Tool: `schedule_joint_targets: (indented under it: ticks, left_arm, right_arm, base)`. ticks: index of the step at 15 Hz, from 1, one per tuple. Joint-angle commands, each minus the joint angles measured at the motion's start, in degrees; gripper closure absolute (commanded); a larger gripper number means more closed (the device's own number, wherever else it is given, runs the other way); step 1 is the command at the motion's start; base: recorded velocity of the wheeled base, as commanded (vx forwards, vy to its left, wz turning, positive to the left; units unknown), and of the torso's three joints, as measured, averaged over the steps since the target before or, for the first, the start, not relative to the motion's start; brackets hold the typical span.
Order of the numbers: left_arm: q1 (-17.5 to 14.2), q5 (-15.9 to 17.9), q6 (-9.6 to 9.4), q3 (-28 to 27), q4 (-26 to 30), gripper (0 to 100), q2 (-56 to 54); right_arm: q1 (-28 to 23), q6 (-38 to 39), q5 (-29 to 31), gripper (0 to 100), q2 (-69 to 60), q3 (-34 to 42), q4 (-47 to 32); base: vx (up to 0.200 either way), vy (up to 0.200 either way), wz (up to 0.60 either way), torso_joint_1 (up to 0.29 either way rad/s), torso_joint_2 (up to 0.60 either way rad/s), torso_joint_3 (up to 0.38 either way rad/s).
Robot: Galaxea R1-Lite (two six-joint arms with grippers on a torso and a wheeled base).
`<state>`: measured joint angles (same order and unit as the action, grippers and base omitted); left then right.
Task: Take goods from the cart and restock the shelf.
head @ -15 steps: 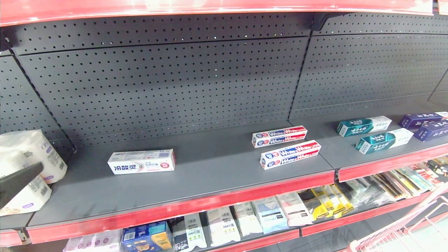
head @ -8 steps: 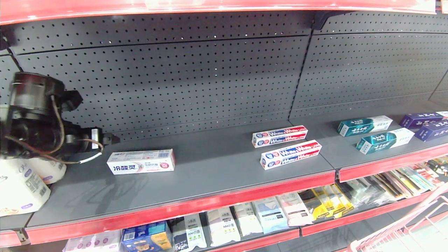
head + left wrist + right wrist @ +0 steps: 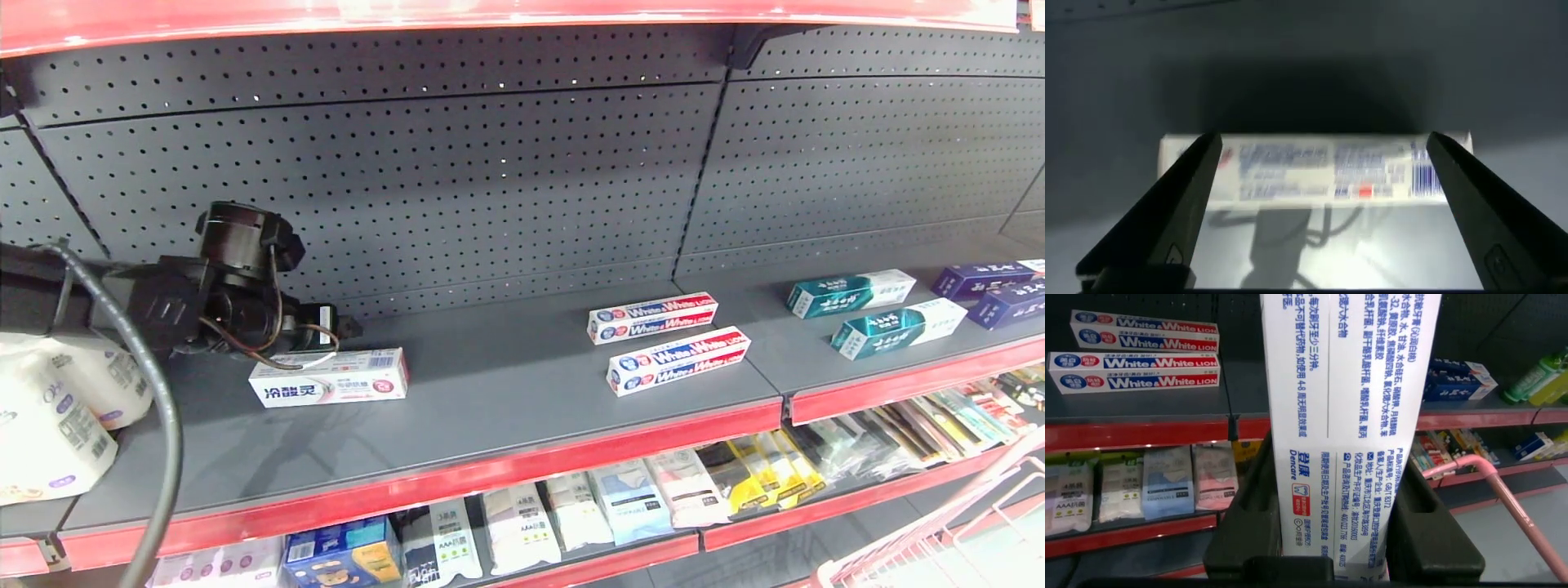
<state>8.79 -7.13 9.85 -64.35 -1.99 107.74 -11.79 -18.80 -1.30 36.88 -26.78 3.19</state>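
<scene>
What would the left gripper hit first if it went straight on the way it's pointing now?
Most likely the white toothpaste box: in the left wrist view it lies straight ahead of the left gripper, framed by its open fingers. How near it is, I can't tell.

Along the grey shelf (image 3: 490, 408) I count one white-and-pink toothpaste box (image 3: 329, 377), two red-and-white toothpaste boxes (image 3: 651, 318) (image 3: 678, 360), two teal toothpaste boxes (image 3: 849, 294) (image 3: 896, 327) and two dark purple boxes (image 3: 984, 280) (image 3: 1008, 304), so that's seven cartons lying there in all. Over at the far left sit two white paper-roll packs (image 3: 49, 433) (image 3: 110, 380), and down in the right corner there's one pink wire cart (image 3: 922, 539). Add a single white-and-blue toothpaste box (image 3: 1351, 433) standing on end, while the packets (image 3: 571, 510) on the tier below are too crowded to number.
</scene>
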Motion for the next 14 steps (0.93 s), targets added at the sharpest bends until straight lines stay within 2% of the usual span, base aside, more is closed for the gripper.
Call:
schedule_joint_targets:
  ticks: [1,6,11,14]
  left_arm:
    - [0.1,-0.1,0.52,-0.4,-1.4,0,2.8]
    - [0.0,-1.3,0.96,-2.2,-1.4,0,5.8]
    - [-0.3,-2.3,0.96,-3.4,0.9,0,8.0]
    - [-0.3,-2.4,2.28,-5.0,1.8,0,10.2]
  right_arm:
    - [0.0,0.0,-0.1,100,0.0,0.0,0.1]
    - [0.0,0.0,-0.1,100,-0.7,0.3,0.0]
    - [0.0,0.0,-0.1,100,-1.5,0.8,0.0]
    - [0.0,0.0,-0.1,100,-1.6,0.9,-0.4]
  base:
    - [0.000,0.000,0.00,0.000,0.00,0.000]
    - [0.000,0.000,0.00,0.000,0.00,0.000]
    - [0.000,0.000,0.00,0.000,0.00,0.000]
    - [0.000,0.000,0.00,0.000,0.00,0.000]
